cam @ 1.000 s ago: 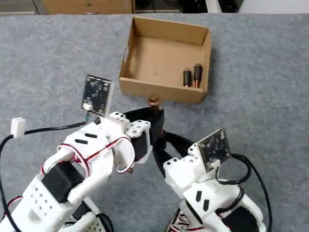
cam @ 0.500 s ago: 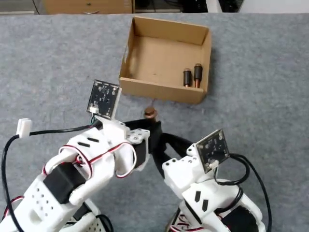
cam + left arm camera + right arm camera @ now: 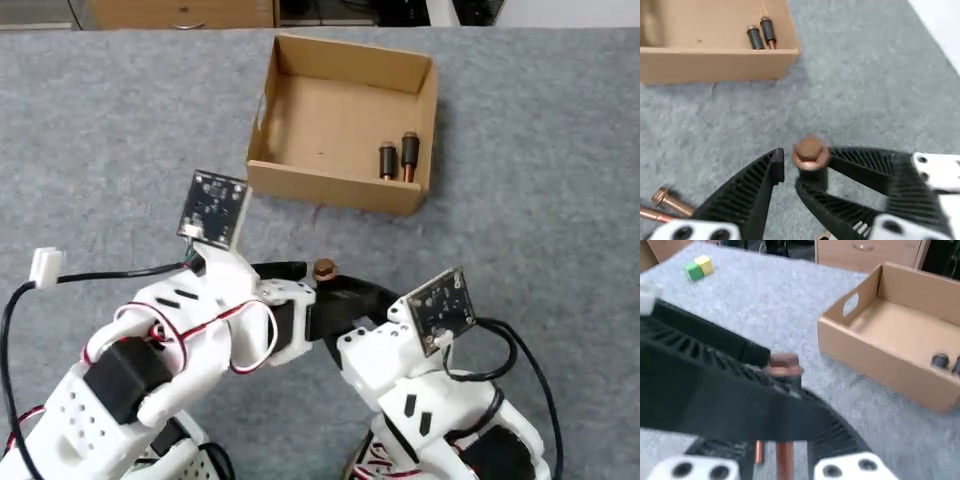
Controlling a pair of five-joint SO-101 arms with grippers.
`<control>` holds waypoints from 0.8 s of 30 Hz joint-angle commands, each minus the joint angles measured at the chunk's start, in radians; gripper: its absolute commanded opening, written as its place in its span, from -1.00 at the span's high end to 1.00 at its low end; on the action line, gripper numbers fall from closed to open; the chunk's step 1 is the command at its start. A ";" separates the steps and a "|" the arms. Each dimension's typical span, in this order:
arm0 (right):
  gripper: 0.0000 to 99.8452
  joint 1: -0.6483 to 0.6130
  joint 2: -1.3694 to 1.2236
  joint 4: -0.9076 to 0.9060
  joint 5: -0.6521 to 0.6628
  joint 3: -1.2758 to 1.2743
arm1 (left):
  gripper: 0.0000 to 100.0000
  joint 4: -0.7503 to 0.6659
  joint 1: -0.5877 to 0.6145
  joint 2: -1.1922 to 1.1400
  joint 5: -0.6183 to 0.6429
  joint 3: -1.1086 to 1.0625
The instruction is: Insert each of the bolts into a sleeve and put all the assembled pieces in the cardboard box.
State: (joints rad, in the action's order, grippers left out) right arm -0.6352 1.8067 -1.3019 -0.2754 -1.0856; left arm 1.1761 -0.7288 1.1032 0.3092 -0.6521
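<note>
Since the earlier frames, the bolt [image 3: 324, 270] has shifted away from the front wall of the cardboard box [image 3: 330, 186] and back toward the arms. The left arm's camera board [image 3: 214, 208] has shifted slightly the same way. The right arm has not changed position.

Bolt and sleeve: the bolt stands upright, hex head uppermost, outside the box and near its front wall, above the grey carpet [image 3: 120, 120]. A dark sleeve [image 3: 813, 178] sits directly under the head, and the head rests on its upper end. In the right wrist view a copper shank shows lower down, in line with the head.

Right gripper [image 3: 338, 292]: it meets the piece from the arms' side. Its jaws converge on the sleeve and pinch it.

Left gripper [image 3: 306, 274]: it is positioned just beside the bolt head, opposite the right gripper. Its jaws are open and it has released the bolt.

Box contents: two assembled pieces [image 3: 388, 160] [image 3: 410, 152] lie side by side in the corner nearest the right arm.

Other items: two loose bolts [image 3: 667, 198] [image 3: 649, 214] lie close together on the carpet near the left gripper. A green block [image 3: 694, 272] and a yellow block [image 3: 704, 262] lie touching each other, well apart from the box.
</note>
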 commanded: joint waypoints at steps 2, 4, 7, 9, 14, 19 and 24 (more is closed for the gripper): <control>1.00 -0.002 0.087 0.012 -0.003 0.030 | 0.24 0.002 -0.003 0.033 0.003 0.072; 1.00 -0.001 0.087 0.012 -0.003 0.027 | 0.24 -0.002 0.003 0.071 -0.005 0.103; 1.00 0.010 0.084 0.014 -0.003 0.028 | 0.24 -0.023 0.097 0.120 0.000 0.204; 1.00 0.058 0.079 0.049 -0.003 0.030 | 0.24 -0.035 0.187 0.125 -0.005 0.288; 1.00 0.262 0.035 0.224 -0.005 0.062 | 0.65 0.012 0.476 0.093 -0.049 0.407; 1.00 0.375 -0.229 0.393 -0.005 0.196 | 0.86 0.163 0.631 0.096 -0.126 0.331; 1.00 0.410 -0.624 0.537 -0.003 0.430 | 0.96 0.301 0.663 0.096 -0.147 0.210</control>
State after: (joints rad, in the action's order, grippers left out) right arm -0.2532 1.4062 -0.8477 -0.2754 -0.8293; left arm 1.4170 -0.0875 1.2075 0.1726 -0.3836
